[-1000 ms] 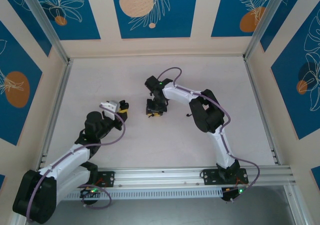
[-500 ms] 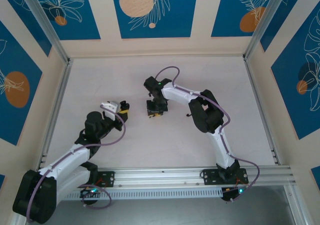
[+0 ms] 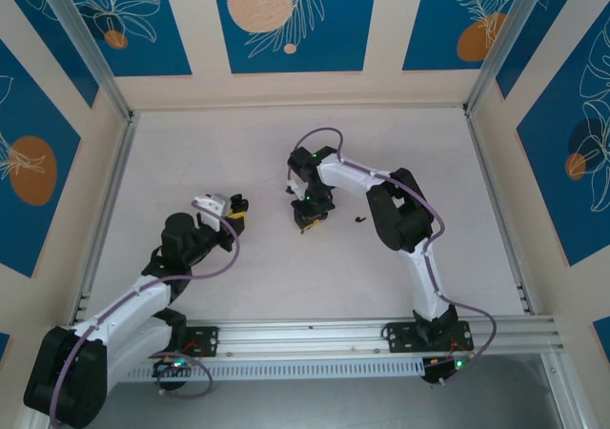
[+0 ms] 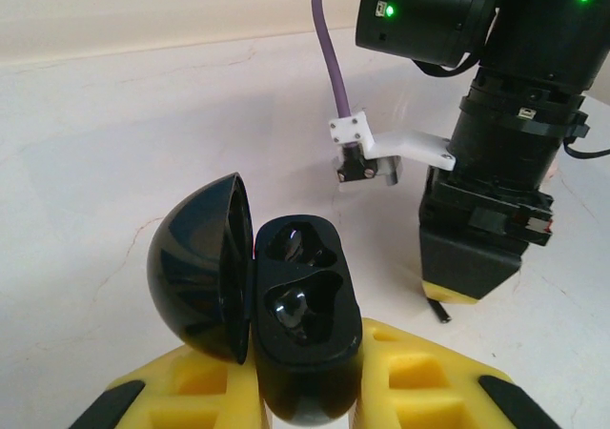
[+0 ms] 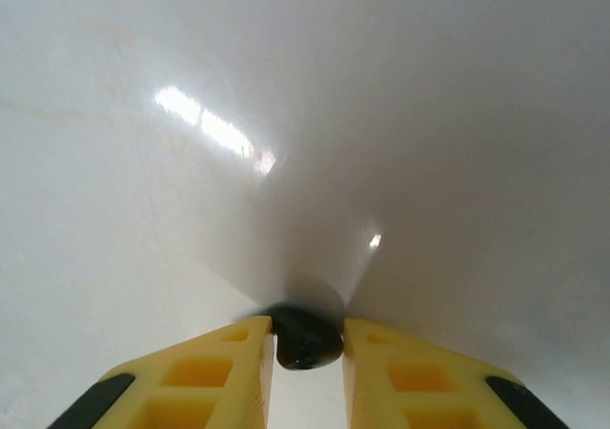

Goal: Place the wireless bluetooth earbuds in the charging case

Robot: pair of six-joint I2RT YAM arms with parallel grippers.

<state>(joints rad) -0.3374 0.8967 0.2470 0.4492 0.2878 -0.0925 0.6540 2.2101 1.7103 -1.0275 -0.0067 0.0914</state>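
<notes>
- Clamping the charging case [image 4: 303,353] low on its body with the left fingers [image 4: 410,367], drawn in tight against both sides, over the left part of the desk [image 4: 114,162].
- Showing its lid [image 4: 200,267] swung open to the left and two wells facing up; catching some gloss in the nearer well, but not telling whether anything is sitting in it.
- Pinching one earbud [image 5: 305,338] at the tips of the right fingers [image 5: 229,367], narrowed to a slim gap around it, close over the desk and to the right of the case.
- Leaving the second earbud [image 3: 359,219] lying loose on the desk, just right of the right fingers.
- Judging the earbuds as very light, hard, smooth and glossy, so probably prone to slipping or flicking out of a careless squeeze.
- Taking hold best across the rounded body, centred on the pads, and keeping the pressure gentle.
- Judging the case as rigid and slick too, with the hinge as its weak spot; gripping the base, never the lid.
</notes>
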